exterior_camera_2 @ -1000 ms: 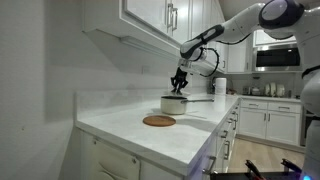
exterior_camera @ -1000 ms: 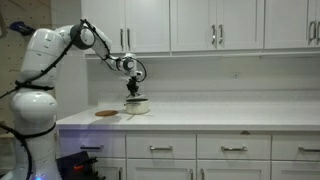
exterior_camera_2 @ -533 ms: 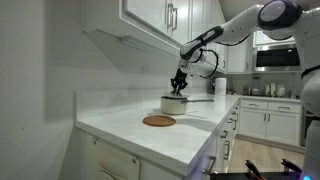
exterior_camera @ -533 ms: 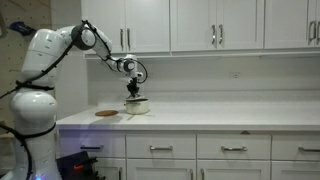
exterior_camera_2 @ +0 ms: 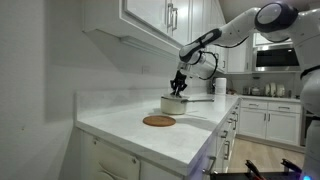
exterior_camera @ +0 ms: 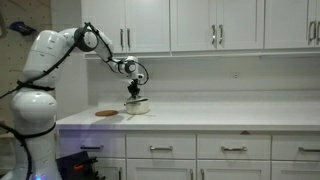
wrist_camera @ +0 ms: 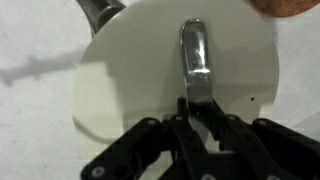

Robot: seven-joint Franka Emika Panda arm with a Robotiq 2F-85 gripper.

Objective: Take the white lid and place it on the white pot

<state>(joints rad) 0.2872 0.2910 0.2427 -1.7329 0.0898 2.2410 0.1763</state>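
Note:
In the wrist view the white lid (wrist_camera: pixel 130 70) fills the frame, round and whitish with a metal loop handle on top. My gripper (wrist_camera: pixel 197 110) is shut on that handle. In both exterior views my gripper (exterior_camera: pixel 135 95) (exterior_camera_2: pixel 178 90) points down, right over the white pot (exterior_camera: pixel 138 107) (exterior_camera_2: pixel 174 104) on the counter. The lid is at the pot's mouth. I cannot tell whether it rests on the rim. A metal pot handle (wrist_camera: pixel 97 12) sticks out from under the lid's edge.
A flat brownish round disc (exterior_camera: pixel 106 114) (exterior_camera_2: pixel 159 121) lies on the white counter (exterior_camera: pixel 230 115) beside the pot; its edge shows in the wrist view (wrist_camera: pixel 295 6). Upper cabinets (exterior_camera: pixel 215 25) hang above the counter. A wall stands behind the pot.

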